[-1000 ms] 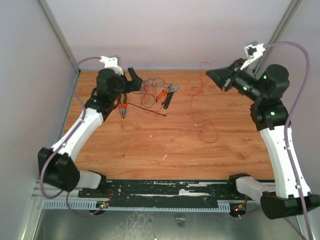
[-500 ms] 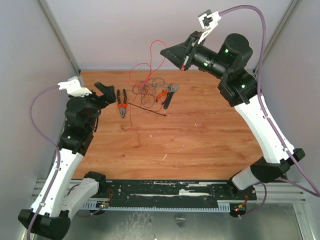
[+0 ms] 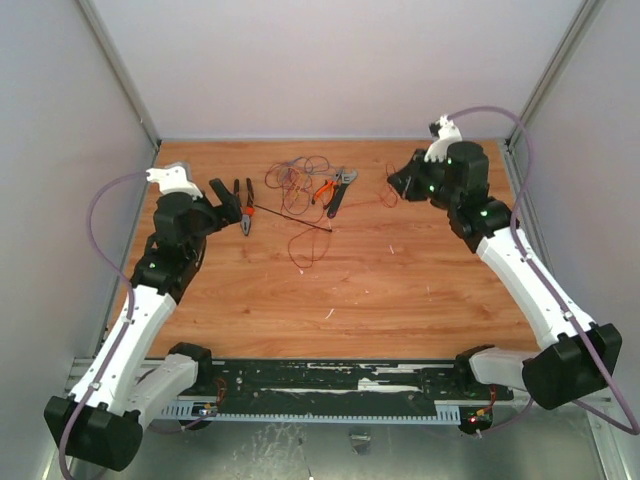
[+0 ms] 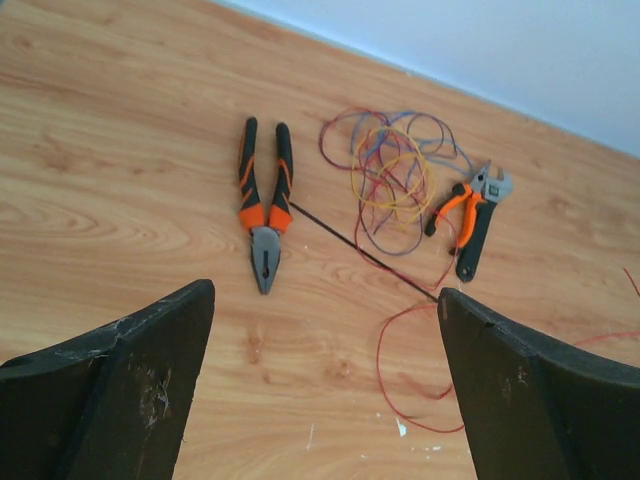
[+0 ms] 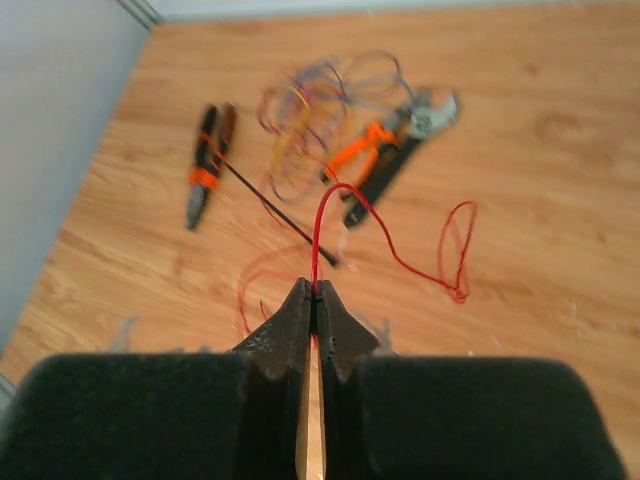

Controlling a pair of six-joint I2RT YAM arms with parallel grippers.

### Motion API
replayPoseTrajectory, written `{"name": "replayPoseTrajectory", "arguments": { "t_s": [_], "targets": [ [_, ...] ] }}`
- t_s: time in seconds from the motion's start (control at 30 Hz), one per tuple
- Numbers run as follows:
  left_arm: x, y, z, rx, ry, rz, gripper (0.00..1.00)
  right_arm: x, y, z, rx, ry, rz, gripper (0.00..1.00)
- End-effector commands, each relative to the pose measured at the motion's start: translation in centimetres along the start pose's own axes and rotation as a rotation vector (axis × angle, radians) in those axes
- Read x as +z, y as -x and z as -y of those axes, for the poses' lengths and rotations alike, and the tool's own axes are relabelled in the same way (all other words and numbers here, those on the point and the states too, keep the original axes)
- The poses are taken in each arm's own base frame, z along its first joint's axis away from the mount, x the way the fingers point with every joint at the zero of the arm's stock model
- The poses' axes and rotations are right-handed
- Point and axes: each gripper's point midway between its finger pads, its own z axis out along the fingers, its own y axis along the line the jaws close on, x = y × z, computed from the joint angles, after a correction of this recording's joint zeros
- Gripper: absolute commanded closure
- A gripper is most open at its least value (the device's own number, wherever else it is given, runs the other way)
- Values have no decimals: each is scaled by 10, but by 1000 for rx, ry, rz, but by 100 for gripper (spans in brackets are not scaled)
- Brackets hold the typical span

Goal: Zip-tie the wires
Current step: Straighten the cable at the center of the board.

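Wires (image 3: 295,178): loose tangle. Zip tie (image 3: 292,217): flat on worktop (image 3: 400,290), unused. Left hand (image 4: 325,292): spread, empty. Right hand (image 5: 315,295): pinching a red wire (image 5: 318,215). Bundling pending.

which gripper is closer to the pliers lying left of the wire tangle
Left. The left gripper stands open just left of the pliers; the right gripper, shut on a red wire, is far to their right, past the wire tangle.

A wood-grain tabletop (image 3: 400,290) is enclosed by plain pale walls (image 3: 340,60), with metal posts (image 3: 120,75) seen at upper left and upper right and a black rail (image 3: 400,381) along the bottom.
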Motion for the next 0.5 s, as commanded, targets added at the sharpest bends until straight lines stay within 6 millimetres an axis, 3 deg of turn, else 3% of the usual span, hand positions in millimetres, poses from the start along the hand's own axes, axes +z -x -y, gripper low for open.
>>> {"name": "replayPoseTrajectory", "arguments": {
  "t_s": [0.0, 0.17, 0.33, 0.47],
  "targets": [
    [3, -24, 7, 6, -66, -73, 2, -16, -3, 18, -54, -61, 41, 100],
    [7, -82, 26, -42, -184, -238, 2, -21, -3, 10, -67, -20, 32, 100],
    [6, -112, 53, -61, -262, -288, 2, -24, 7, -18, -82, 109, 29, 100],
    [22, -136, 63, -24, -266, -349, 2, -33, 11, -15, -98, 74, 33, 100]
  ]
}}
